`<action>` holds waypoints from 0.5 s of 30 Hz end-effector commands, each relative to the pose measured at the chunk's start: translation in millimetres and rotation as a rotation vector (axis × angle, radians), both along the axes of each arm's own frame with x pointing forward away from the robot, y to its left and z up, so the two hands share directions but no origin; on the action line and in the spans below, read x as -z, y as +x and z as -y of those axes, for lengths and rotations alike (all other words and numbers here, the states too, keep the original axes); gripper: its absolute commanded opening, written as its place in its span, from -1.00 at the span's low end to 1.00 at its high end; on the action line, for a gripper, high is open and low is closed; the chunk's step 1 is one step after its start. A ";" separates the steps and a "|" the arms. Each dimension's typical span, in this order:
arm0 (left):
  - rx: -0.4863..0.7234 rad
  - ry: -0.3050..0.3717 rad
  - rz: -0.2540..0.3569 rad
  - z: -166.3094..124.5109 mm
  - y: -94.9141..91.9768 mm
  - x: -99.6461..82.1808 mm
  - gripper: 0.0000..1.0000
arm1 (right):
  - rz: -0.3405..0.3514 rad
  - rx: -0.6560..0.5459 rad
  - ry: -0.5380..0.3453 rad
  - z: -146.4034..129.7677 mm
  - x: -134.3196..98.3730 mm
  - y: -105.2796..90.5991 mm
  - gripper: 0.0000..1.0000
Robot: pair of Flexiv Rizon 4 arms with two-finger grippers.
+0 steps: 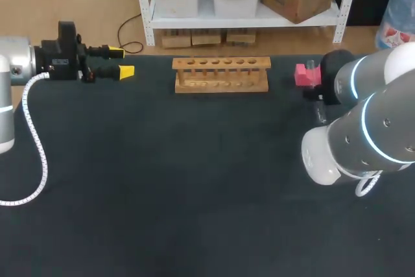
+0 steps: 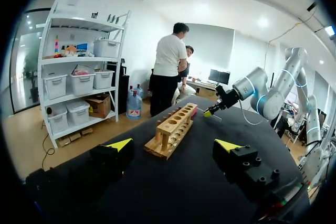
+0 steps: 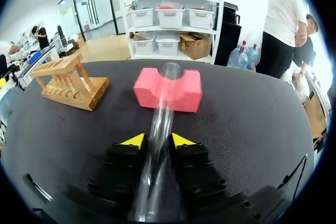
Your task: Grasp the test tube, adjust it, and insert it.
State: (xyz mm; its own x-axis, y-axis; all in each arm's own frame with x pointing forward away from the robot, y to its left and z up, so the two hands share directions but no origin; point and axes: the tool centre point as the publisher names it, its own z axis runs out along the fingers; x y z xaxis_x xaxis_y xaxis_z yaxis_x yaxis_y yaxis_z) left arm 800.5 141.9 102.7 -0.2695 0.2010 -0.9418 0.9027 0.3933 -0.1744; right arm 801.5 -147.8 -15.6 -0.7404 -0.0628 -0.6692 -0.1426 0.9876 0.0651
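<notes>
The dark cloth-covered table (image 1: 194, 192) is giving a flat, matte surface that, by my judgement, is not letting a glass tube roll far. The right arm (image 1: 363, 134) is coming in from the right side and hanging low over the far right part of the table. The left arm (image 1: 13, 69) is sitting at the far left edge, and its left gripper (image 1: 122, 61) is holding its yellow tips apart on nothing.

The wooden rack (image 1: 221, 74) is standing upright near the far edge, between the two arms, with its row of holes facing up. It is standing well apart from the pink foam block (image 1: 303, 74), which is lying just ahead of the right gripper (image 3: 157, 140).

The test tube (image 3: 160, 124) is lying with its long axis running straight out along the fingers. Its far end is resting in the notch of the block, and its near end is passing back under the wrist. The right gripper is clamping it from both sides near mid-length.

The tube is lying close to flat while the rack holes are pointing up. So the coming move is calling for lifting and tipping the tube upright, then carrying it sideways to the rack. The right arm is the nearer one by far.
</notes>
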 end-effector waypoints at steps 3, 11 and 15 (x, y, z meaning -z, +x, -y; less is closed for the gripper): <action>-0.002 -0.003 0.005 -0.4 -1.0 1.0 1.00 | -0.014 -0.020 0.020 2.9 -0.8 -0.3 -0.83; -0.002 -0.003 0.005 -0.4 -1.0 1.0 1.00 | -0.023 -0.002 0.012 4.6 -1.4 -1.6 -1.00; -0.002 -0.003 0.005 -0.4 -1.0 1.0 1.00 | -0.013 0.028 0.013 5.3 -6.2 -2.7 -1.00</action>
